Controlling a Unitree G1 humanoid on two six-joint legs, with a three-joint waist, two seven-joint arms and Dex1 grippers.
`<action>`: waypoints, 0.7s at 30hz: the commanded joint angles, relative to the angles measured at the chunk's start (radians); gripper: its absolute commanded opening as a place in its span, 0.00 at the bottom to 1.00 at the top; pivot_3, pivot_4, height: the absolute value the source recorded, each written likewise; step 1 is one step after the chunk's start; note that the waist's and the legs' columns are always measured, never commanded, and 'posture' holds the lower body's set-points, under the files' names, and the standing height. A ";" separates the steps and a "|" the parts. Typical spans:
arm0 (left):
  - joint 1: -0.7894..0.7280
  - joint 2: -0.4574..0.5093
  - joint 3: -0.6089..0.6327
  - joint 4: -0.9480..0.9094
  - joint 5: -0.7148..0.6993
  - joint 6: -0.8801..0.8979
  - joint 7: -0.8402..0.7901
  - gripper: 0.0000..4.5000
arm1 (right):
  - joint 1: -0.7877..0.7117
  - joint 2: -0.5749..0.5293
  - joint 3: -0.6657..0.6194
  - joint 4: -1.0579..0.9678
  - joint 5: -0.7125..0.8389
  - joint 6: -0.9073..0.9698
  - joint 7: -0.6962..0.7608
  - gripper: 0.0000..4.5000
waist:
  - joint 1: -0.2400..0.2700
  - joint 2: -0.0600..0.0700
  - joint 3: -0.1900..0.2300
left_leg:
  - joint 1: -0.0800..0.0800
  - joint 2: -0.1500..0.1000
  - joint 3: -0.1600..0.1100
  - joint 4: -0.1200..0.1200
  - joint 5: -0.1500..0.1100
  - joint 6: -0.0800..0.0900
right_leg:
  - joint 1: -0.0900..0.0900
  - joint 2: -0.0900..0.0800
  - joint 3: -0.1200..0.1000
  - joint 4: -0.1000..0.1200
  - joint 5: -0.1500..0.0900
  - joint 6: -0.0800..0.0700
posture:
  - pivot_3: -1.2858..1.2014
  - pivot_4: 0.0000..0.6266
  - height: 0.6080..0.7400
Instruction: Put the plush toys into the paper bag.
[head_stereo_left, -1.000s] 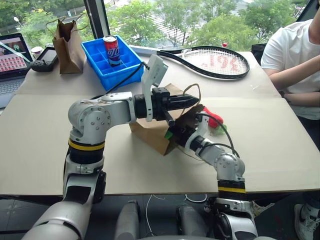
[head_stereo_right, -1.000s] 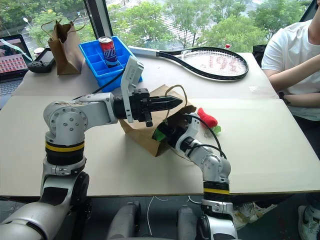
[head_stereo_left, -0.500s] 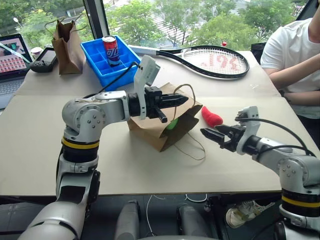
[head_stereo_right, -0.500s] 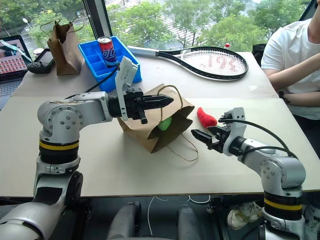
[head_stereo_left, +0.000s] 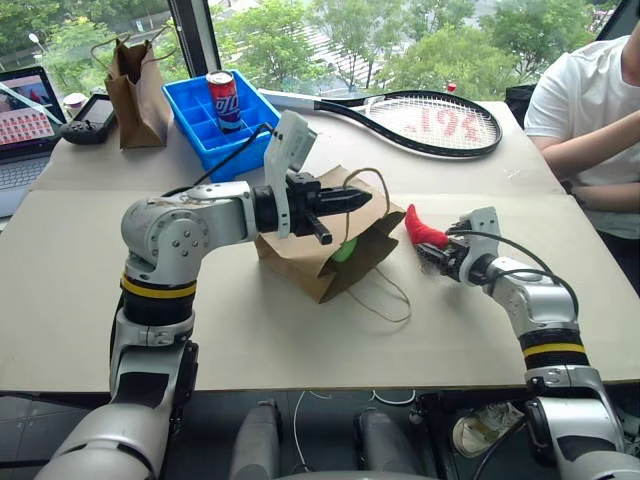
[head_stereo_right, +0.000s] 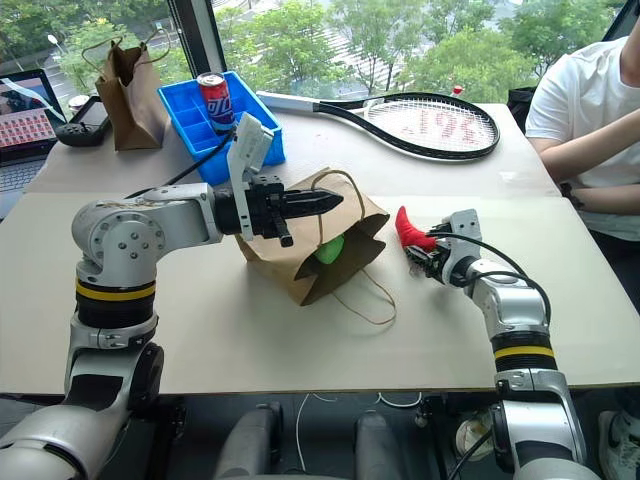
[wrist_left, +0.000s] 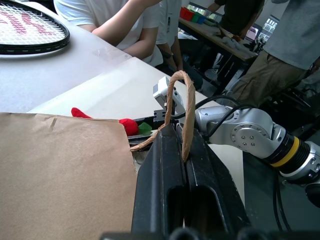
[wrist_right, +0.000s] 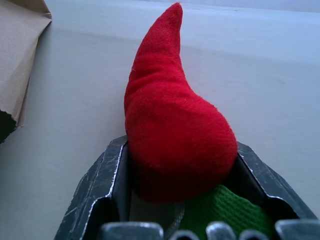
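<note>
The light-tan paper bag (head_stereo_left: 300, 265) lies on its side at mid-table, mouth toward the right. My left gripper (head_stereo_left: 365, 197) is shut on its cord handle (wrist_left: 182, 105) and holds the mouth up. The lime-green plush toy (head_stereo_left: 345, 249) sits just inside the opening. The red chili plush toy (head_stereo_left: 422, 230) lies on the table to the right of the bag, its point up. My right gripper (head_stereo_left: 432, 250) has its fingers (wrist_right: 112, 165) on both sides of the chili's thick end, with the green stem (wrist_right: 220, 207) between them.
A tennis racket (head_stereo_left: 420, 122) lies at the back. A blue tray (head_stereo_left: 225, 130) holds a soda can (head_stereo_left: 222, 98). A darker brown bag (head_stereo_left: 137, 85) and a laptop (head_stereo_left: 25, 110) stand at the back left. A person in a white shirt (head_stereo_left: 585, 110) sits at the right edge.
My right gripper drew out of the bag mouth, leaving the green plush inside, swung right, then reached the red chili and began to close on it. The left gripper kept its hold.
</note>
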 joint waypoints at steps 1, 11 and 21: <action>-0.008 0.000 0.015 -0.030 -0.002 -0.014 0.001 0.00 | 0.034 -0.061 -0.074 -0.141 0.048 0.050 0.045 0.29 | 0.000 0.001 0.000 | 0.000 0.000 0.000 0.000 0.000 0.000 | 0.000 0.000 0.000 0.000 0.000 0.000 | 0.52 0.24 1.00; -0.018 -0.015 0.004 -0.011 0.006 -0.029 -0.015 0.00 | 0.212 -0.389 -0.061 -0.719 0.297 0.469 0.291 0.00 | -0.008 0.003 0.002 | 0.002 -0.001 -0.001 0.000 0.000 0.000 | 0.000 0.001 0.005 0.001 -0.001 0.001 | 0.52 0.24 1.00; -0.010 -0.044 0.013 -0.053 -0.022 0.000 0.005 0.00 | -0.043 -0.071 0.217 -0.577 0.231 0.514 0.156 0.00 | -0.003 0.001 0.003 | 0.004 -0.004 -0.001 0.002 0.000 0.000 | -0.001 0.003 0.011 0.001 -0.001 0.003 | 0.52 0.24 1.00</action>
